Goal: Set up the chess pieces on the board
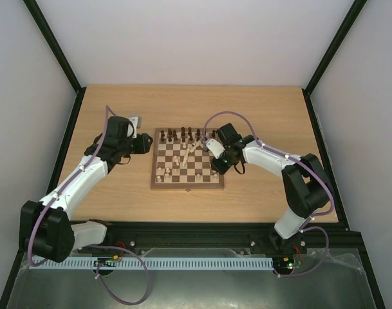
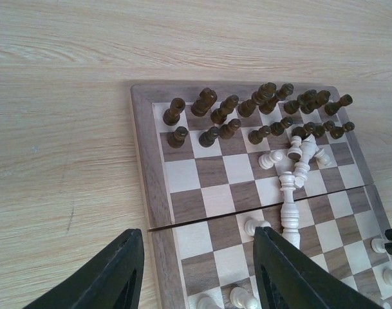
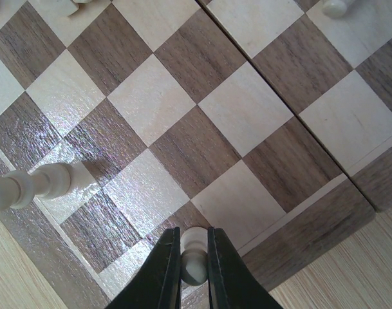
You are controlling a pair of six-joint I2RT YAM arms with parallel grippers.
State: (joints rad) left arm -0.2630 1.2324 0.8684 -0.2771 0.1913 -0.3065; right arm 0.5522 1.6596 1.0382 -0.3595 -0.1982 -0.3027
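Observation:
The board (image 1: 156, 182) lies in the middle of the table. Dark chess pieces (image 1: 183, 135) stand along its far rows, also in the left wrist view (image 2: 247, 112). Cream pieces (image 1: 183, 158) lie jumbled near the middle (image 2: 298, 161), one tall piece (image 2: 289, 212) on its side, and a few stand at the near left (image 1: 162, 172). My right gripper (image 3: 194, 264) is shut on a cream pawn (image 3: 194, 248) over a dark square by the board's right border (image 1: 218, 164). My left gripper (image 2: 196, 273) is open and empty above the board's left edge (image 1: 146, 143).
Another cream piece (image 3: 28, 187) shows near the board's corner in the right wrist view. Bare wooden tabletop (image 1: 266, 109) surrounds the board. Black frame posts (image 1: 54, 45) stand at the back corners and a cable rail (image 1: 196, 262) runs along the front.

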